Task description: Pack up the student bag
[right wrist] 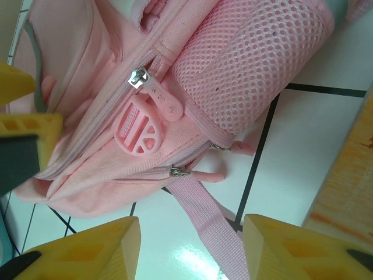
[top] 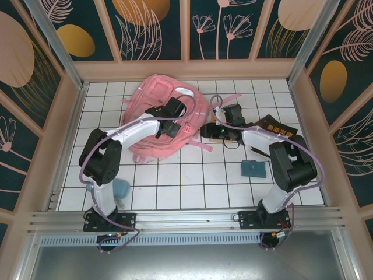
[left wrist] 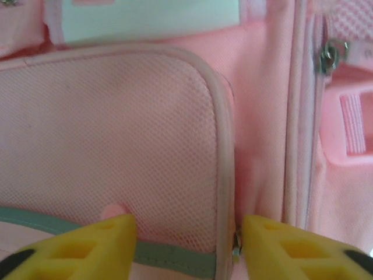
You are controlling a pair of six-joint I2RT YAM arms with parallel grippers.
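the left gripper point(left wrist: 185, 248) stands partly open, its two yellow fingers point(left wrist: 87, 248) astride the rounded corner of a mesh pocket point(left wrist: 116, 146) on the backpack point(top: 152, 93); whether the tips press the fabric i cannot tell. the right gripper point(right wrist: 191, 248) is partly open too and holds nothing; a pink strap point(right wrist: 201, 216) runs over the white tiles between its fingers, just beside the bag's lower corner. the backpack lies flat at the far middle of the tiled table point(top: 175, 181), under the left gripper, with the right gripper at its right edge. in the top view both pairs of fingers are hidden under the wrists. the left gripper's yellow fingers at the left edge of the right wrist view are cut off. counted: one backpack, two arms, one small blue case point(top: 254, 169), one dark book point(top: 278, 127), one pale blue thing point(top: 121, 188) half hidden behind the left arm. three metal zip sliders point(right wrist: 139, 77) show beside the mesh side pocket point(right wrist: 250, 58).
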